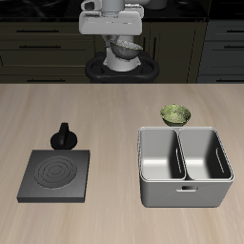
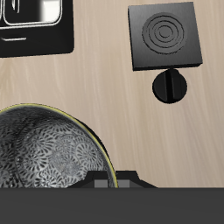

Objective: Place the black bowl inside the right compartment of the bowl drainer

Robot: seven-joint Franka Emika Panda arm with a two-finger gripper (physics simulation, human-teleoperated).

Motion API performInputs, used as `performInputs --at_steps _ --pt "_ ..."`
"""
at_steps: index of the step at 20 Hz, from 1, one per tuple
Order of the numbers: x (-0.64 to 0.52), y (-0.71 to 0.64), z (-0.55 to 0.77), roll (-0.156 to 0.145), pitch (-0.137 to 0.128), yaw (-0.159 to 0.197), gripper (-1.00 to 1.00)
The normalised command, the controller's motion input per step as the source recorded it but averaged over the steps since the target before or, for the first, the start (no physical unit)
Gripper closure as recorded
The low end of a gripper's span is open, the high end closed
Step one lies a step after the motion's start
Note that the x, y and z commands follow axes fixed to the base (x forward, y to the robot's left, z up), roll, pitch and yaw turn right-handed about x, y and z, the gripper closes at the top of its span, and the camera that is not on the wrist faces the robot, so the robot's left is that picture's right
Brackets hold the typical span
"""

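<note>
The black bowl (image 1: 125, 45), dark with a pale speckled inside, hangs high over the table's back edge, close to the robot's base. My gripper (image 1: 123, 36) is shut on its rim. The wrist view shows the bowl (image 2: 48, 153) very close, tilted and filling much of the picture; my fingertips show at the bottom centre, on either side of the rim. The bowl drainer (image 1: 186, 165), a grey metal bin with a central divider and two deep wells, stands near the table's front edge, far below and forward of the bowl. Only part of the drainer (image 2: 35, 31) shows in the wrist view. Both wells look empty.
A yellow-green bowl (image 1: 174, 115) sits on the table just behind the drainer. A flat black stove plate (image 1: 55, 174) (image 2: 164, 35) lies on the other side. A small black upright object (image 1: 64, 136) (image 2: 171, 85) stands behind it.
</note>
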Motion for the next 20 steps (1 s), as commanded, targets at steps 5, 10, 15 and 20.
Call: performInputs --at_steps 5,10,15,20 --pt "0.46 0.23 0.09 -0.003 0.024 0.018 1.0" --pt "0.63 0.19 -0.04 -0.04 0.043 0.028 1.0" --pt "0.35 0.37 -0.01 0.032 0.005 0.025 1.0" --pt "0.27 0.41 0.04 0.021 0.004 0.055 1.0"
